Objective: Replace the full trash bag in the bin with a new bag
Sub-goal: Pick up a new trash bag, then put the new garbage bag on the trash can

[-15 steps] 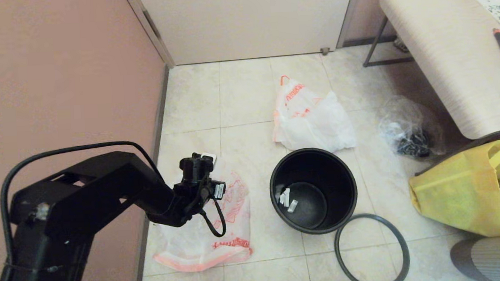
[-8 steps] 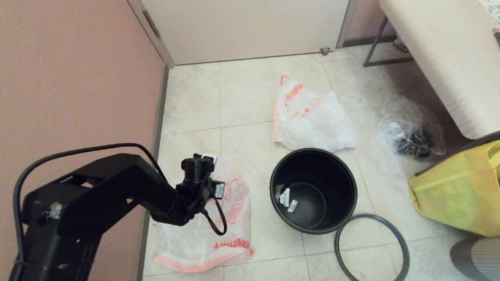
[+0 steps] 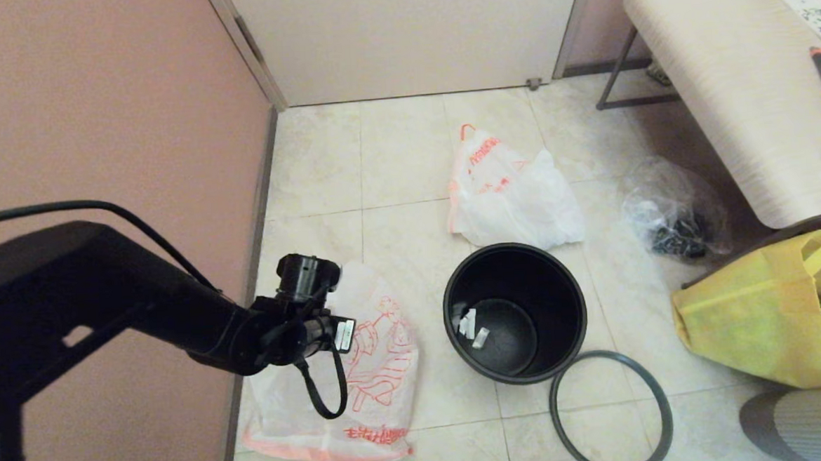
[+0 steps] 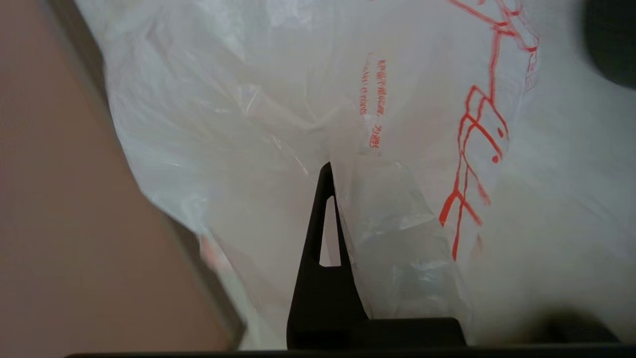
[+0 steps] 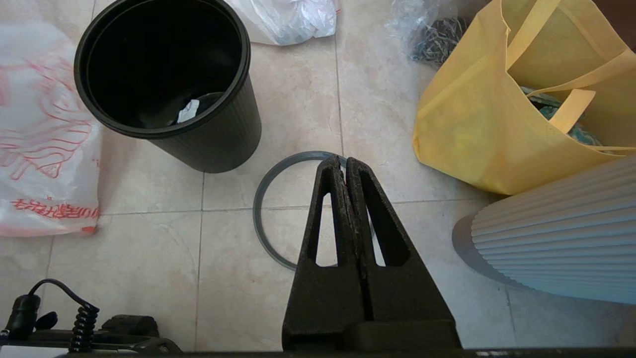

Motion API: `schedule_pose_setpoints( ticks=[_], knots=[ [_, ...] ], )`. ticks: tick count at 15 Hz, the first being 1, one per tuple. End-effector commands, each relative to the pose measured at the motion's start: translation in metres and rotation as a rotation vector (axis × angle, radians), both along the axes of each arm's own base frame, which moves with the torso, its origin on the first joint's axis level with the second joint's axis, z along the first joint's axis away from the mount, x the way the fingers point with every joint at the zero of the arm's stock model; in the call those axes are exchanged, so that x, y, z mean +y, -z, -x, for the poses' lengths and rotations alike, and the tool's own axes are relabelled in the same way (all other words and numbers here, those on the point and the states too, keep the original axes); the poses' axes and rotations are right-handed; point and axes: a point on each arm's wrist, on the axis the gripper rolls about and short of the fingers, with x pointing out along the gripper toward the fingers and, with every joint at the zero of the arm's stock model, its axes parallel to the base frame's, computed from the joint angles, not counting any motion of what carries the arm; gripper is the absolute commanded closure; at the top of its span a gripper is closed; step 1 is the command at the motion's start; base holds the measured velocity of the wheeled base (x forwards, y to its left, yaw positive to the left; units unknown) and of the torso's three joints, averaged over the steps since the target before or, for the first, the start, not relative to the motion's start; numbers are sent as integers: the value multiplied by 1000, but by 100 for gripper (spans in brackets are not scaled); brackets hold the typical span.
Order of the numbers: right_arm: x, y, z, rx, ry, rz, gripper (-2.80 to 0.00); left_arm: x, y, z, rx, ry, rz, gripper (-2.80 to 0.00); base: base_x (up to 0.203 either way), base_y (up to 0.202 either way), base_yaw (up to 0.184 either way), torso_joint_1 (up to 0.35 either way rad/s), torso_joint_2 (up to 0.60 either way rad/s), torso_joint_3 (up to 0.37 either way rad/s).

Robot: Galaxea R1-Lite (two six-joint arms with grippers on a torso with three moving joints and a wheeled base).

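Left gripper [image 4: 329, 171] clamped on the new bag [image 3: 361, 359], which lies at 9 o'clock of the bin [image 3: 514, 311]. Full trash bag [image 3: 510, 193] on floor at bin's 12 o'clock. Right gripper [image 5: 345, 161] parked, fingers together, above the hoop [image 5: 268, 199].

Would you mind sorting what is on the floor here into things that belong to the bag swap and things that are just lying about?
Part of the job:
- new bag, pinched by the shut left gripper
- bin, unlined
- grey hoop, beside the bin
- full trash bag, behind the bin

Just lying about:
- yellow tote
- clear bag of black bits
- bench
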Motion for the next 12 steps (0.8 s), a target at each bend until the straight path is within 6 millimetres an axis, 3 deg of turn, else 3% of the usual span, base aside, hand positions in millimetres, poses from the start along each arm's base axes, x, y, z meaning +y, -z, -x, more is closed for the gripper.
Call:
schedule_pose_setpoints(
  ticks=[1, 7, 10, 12],
  knots=[
    [0, 0, 0, 0, -1, 1, 0, 4, -62, 43, -54, 25, 37, 0, 0, 0, 0, 0, 0, 0],
    [0, 0, 0, 0, -1, 1, 0, 23, -171, 200, 142, 199, 35, 0, 0, 0, 0, 0, 0, 0],
    [0, 0, 0, 0, -1, 1, 0, 12, -209, 236, 165, 331, 111, 0, 0, 0, 0, 0, 0, 0],
    [0, 0, 0, 0, -1, 1, 0, -14, -221, 233, 186, 389, 148, 0, 0, 0, 0, 0, 0, 0]
  ],
)
